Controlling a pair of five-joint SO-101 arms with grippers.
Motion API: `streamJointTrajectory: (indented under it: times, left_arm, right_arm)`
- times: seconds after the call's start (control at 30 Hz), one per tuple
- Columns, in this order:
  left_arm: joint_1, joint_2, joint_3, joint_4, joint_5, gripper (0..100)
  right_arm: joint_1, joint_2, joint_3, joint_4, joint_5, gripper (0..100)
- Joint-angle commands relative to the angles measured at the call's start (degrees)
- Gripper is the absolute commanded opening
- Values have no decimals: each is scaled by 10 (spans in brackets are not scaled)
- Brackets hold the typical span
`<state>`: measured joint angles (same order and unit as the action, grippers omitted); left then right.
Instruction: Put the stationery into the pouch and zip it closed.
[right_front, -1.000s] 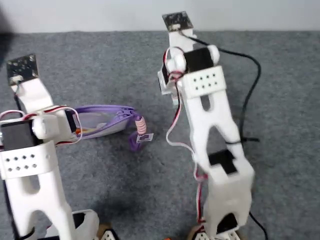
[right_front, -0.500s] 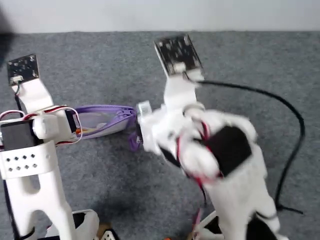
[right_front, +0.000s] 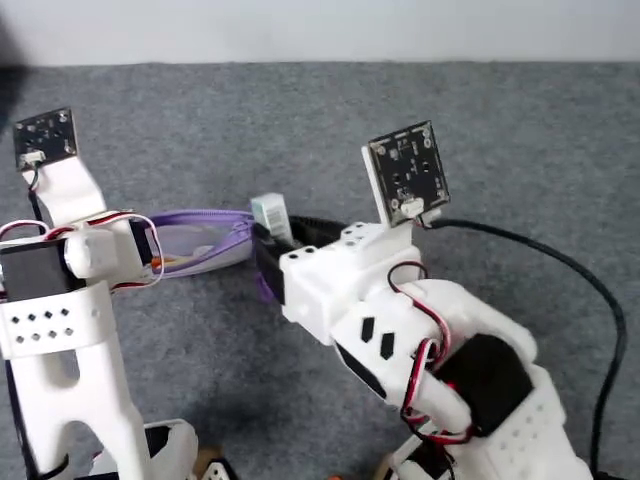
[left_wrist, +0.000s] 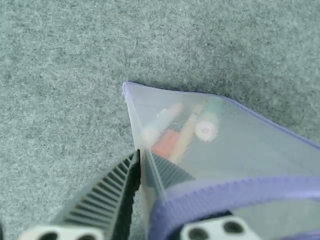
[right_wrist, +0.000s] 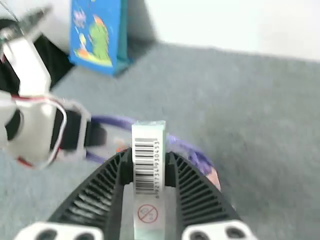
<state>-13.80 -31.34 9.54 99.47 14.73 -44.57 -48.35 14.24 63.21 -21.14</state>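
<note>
The translucent pouch with purple zip trim lies left of centre on the grey carpet. Pens and other stationery show through its wall. My left gripper is shut on the pouch's edge near one corner. My right gripper hovers at the pouch's right end. It is shut on a white stationery block with a barcode label, which stands upright between the fingers. That block sticks up above the purple trim.
Grey carpet covers the table, with open room to the right and behind. A black cable trails from the right arm. A blue picture box stands against the far wall behind the left arm.
The right arm has risen and swung left and toward the front, from right of and behind the pouch to its right end, now covering the zip pull and tag. The left arm and pouch have kept still.
</note>
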Motion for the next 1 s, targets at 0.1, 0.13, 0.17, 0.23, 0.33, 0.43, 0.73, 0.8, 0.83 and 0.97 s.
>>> streamJointTrajectory:
  times: [0.1,0.13,0.17,0.23,0.33,0.43,0.73,0.8,0.83,0.97]
  left_arm:
    - [4,-19,15,-1,6,13]
    - [4,-20,16,-4,6,13]
    - [4,-20,16,-4,6,13]
    - [4,-20,16,-4,6,13]
    - [4,-20,15,-4,6,13]
    - [4,-20,15,-4,6,13]
    - [4,-20,15,-4,6,13]
    - [4,-20,15,-4,6,13]
    - [4,-20,15,-4,6,13]
    - [4,-20,15,-4,6,13]
  right_arm:
    - [-13,-19,111,-247,76,7]
    - [-19,-19,130,-281,88,7]
    - [-25,-19,148,-311,97,8]
    - [-42,-19,178,-367,108,8]
    - [-61,-18,232,-449,129,8]
    - [-76,-18,292,-518,163,8]
    - [-87,15,383,-676,200,8]
    - [-87,33,384,-705,207,8]
    - [-87,42,384,-716,214,8]
    - [-88,76,389,-738,219,8]
